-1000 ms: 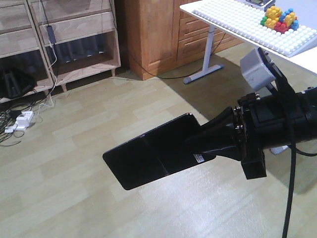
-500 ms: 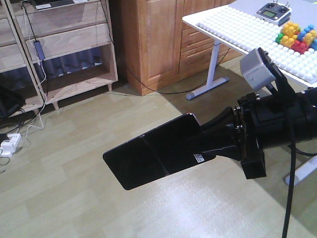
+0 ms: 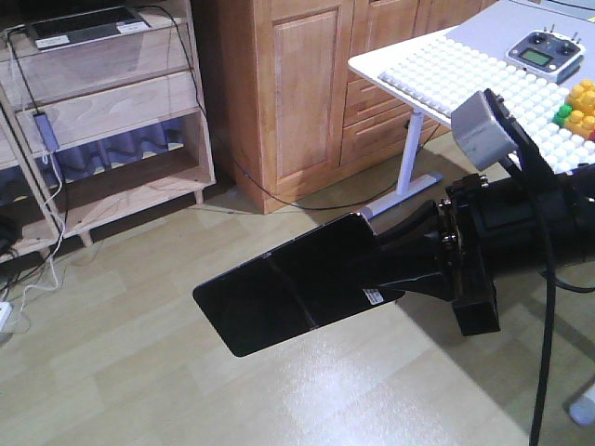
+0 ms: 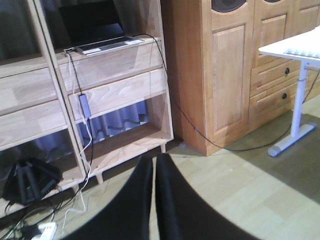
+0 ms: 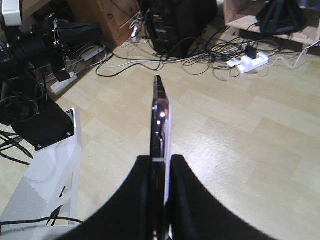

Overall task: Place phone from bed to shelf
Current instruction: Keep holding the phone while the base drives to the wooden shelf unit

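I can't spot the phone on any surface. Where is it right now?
Front view: the phone is in mid-air above the floor, clamped at one end in the right gripper, with the shelf beyond it at upper left.

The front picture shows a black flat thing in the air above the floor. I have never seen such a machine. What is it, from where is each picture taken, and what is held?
This is a robot with two arms on a mobile base. The front picture looks ahead from its body. The other two come from cameras on its wrists, so each shows its own fingers at the bottom. The black flat thing is a phone, pinched at one end by the right fingers; the right wrist picture sees it edge-on. The left fingers are nearly together and hold nothing. Under the phone is only the floor. Ahead stands the pale wood shelf, with a laptop on one board.
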### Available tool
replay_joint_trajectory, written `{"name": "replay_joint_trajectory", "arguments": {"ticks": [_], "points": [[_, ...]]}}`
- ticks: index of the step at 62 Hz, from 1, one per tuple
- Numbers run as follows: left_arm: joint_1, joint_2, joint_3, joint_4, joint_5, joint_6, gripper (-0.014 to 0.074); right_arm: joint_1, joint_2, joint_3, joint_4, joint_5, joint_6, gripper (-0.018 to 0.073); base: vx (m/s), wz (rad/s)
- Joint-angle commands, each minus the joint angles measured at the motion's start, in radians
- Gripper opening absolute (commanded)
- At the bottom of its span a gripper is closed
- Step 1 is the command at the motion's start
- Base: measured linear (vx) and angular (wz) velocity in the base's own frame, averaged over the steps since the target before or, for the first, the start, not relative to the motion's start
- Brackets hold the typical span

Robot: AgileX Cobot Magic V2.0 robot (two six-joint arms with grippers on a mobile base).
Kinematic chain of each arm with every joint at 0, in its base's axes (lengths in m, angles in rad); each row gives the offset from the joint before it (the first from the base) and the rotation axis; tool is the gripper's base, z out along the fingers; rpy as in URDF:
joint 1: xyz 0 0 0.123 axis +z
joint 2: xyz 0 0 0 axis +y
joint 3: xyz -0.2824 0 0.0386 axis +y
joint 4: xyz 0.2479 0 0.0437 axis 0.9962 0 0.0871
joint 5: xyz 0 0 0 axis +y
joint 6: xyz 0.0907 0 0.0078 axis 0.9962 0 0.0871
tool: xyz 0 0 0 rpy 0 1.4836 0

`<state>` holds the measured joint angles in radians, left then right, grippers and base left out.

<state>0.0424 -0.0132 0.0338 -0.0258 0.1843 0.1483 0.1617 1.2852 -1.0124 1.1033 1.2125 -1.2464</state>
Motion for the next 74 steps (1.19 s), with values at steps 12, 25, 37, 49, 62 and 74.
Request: {"name": "replay_joint_trajectory", "arguments": {"ticks": [12,25,37,49,62,74], "points": [[-0.004,-0.013,-0.021,-0.009,-0.072,-0.006,0.0001,-0.004,-0.029,-0.025,0.086,0.075,-0.007,-0.0002,0.45,0.01],[-0.004,-0.013,-0.021,-0.009,-0.072,-0.006,0.0001,-0.004,-0.029,-0.025,0.086,0.075,-0.007,-0.0002,0.45,0.09],[-0.004,-0.013,-0.021,-0.009,-0.072,-0.006,0.0001,-0.004,-0.029,-0.025,0.086,0.075,-0.007,-0.0002,0.46,0.2],[-0.004,-0.013,-0.021,-0.009,-0.072,-0.006,0.0001,-0.004,-0.029,-0.025,0.086,0.075,-0.007,-0.0002,0.46,0.29],[-0.004,-0.013,-0.021,-0.009,-0.072,-0.006,0.0001,-0.004,-0.029,-0.025,0.086,0.075,-0.007,-0.0002,0.46,0.29],[-0.004,-0.013,-0.021,-0.009,-0.072,-0.006,0.0001,-0.004,-0.029,-0.025,0.086,0.075,-0.007,-0.0002,0.45,0.26]]}}
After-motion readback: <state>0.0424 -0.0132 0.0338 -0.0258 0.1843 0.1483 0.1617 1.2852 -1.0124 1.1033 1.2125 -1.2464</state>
